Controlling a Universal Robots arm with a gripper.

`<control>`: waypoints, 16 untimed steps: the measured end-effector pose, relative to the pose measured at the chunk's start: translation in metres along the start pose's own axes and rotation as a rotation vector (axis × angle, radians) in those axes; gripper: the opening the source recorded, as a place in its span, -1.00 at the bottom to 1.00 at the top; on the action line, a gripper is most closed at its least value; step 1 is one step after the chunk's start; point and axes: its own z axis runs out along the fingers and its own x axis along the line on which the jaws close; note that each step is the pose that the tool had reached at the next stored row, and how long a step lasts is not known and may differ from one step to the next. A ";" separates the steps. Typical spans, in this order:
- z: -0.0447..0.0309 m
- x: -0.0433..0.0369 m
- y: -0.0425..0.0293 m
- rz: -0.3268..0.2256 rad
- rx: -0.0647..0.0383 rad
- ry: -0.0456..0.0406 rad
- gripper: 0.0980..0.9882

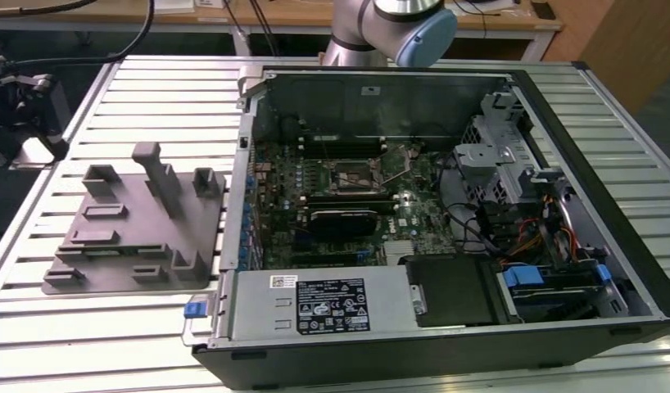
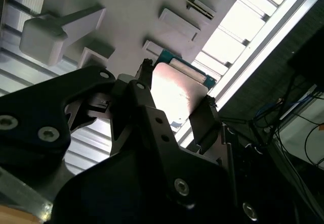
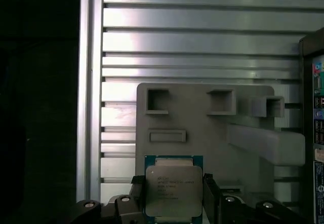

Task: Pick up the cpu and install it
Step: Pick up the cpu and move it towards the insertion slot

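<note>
First wrist view looks down past the gripper (image 3: 173, 183) onto the cpu (image 3: 173, 189), which sits clamped between the two black fingers (image 3: 137, 198). The silvery lid faces the camera and a thin green rim shows along one edge. One finger presses each of two opposite edges, so the gripper is clenched on the chip and the lid is left bare. In the second wrist view the same grip shows from the side: the chip spans the gap between the jaws and glares brightly.

The cpu looks held in the air, apart from the grey tray (image 3: 202, 128) that lies on the slatted desk (image 3: 192, 42) beneath it.

By its look the cpu is light, thin and quite stiff, so weight is no worry. The smooth metal lid is probably slippery, and the contact face under it is likely delicate. The opposite edges are therefore the right place to hold it, gripped evenly so that it stays flat and does not twist between the pads.

In the exterior view the gripper shows at the left edge of the frame, beside the tray. The tray stands at the exterior view's left and the socket (image 1: 351, 173) lies in the middle of the frame, inside the case. Both wrist views look onto the tray and desk, so I judge that the wrist points down over the tray side, well apart from the socket.
</note>
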 end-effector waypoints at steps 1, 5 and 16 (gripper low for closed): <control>-0.0018 -0.0001 0.0001 0.000 0.000 0.0000 0.00; -0.0088 -0.0002 0.0004 0.000 0.000 -0.0001 0.00; -0.0215 -0.0006 0.0008 0.000 0.000 -0.0003 0.00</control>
